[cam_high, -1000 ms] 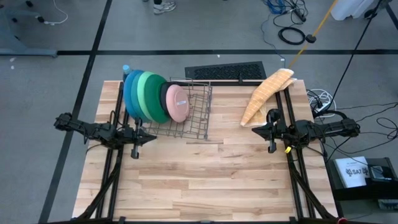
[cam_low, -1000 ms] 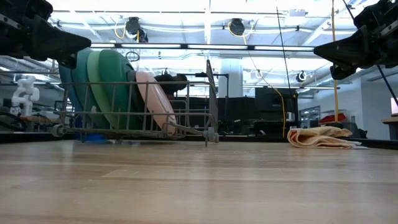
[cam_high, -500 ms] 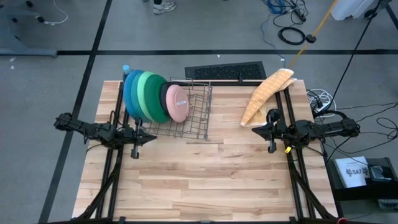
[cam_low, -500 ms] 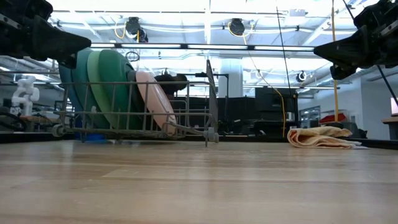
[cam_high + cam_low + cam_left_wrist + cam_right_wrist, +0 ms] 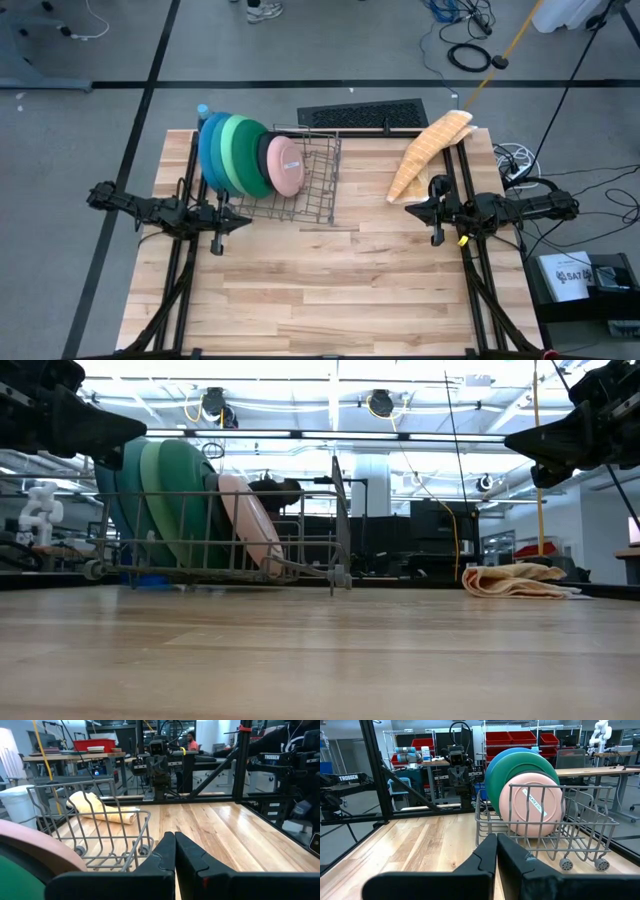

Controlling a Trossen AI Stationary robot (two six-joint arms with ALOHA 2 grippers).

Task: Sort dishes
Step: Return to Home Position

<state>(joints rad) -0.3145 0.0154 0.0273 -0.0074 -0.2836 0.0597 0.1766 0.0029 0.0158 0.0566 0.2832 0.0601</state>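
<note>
**Nothing has moved: six plates stand in the rack, both arms drawn back**

Every view matches the frames from a second ago: no plate, arm or cloth has shifted.

The grey wire rack (image 5: 310, 190) stands on a pale wooden table (image 5: 330, 280). The plates fill one end of the rack, standing on edge, and its other end is empty. From the full end towards the empty end they are two blue plates (image 5: 209, 150), the light green plate (image 5: 230, 150), dark green plate (image 5: 252, 168), black plate (image 5: 264, 158), of which only a sliver shows, and pink plate (image 5: 287, 166). That makes six plates, two of them blue.

The left gripper (image 5: 245, 222) hangs just beside the rack's full end, apart from it, with its fingers (image 5: 167, 852) pressed together and holding nothing. The right gripper (image 5: 408, 210) hangs well apart from the rack, past its empty end, with its fingers (image 5: 489, 851) also pressed together.

One folded tan cloth (image 5: 428, 150) lies beyond the rack's empty end. One blue bottle (image 5: 203, 111) shows just behind the blue plates.

Around the table the floor is grey, with cables lying on it. The room behind holds workbenches and shelves of red bins (image 5: 520, 739).
</note>
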